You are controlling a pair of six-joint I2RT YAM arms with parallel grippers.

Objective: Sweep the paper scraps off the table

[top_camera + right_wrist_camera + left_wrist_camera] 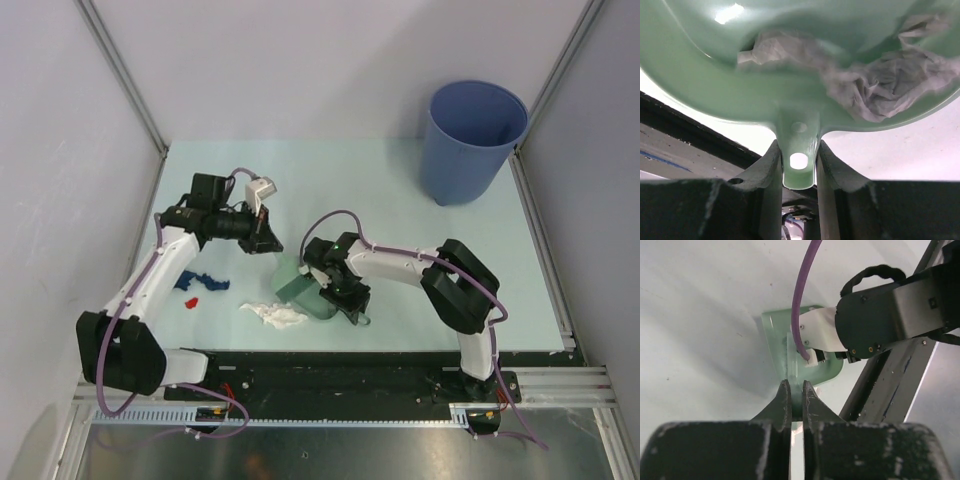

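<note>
Top external view: the right hand point(338, 297) holds the dustpan point(298, 288) near the front middle of the surface point(400, 200). The left hand point(263, 240) is just beside it. In the right wrist view, the fingers point(765, 170) are clamped on the dustpan handle, and grey-white scraps point(875, 85) lie inside. The left hand is closed almost fully on a thin pale green brush point(796, 402). A blue scrap point(205, 280), red scrap point(193, 301) and white scrap point(275, 314) lie on the surface left of the dustpan. The bucket point(475, 140) stands at the far right.
</note>
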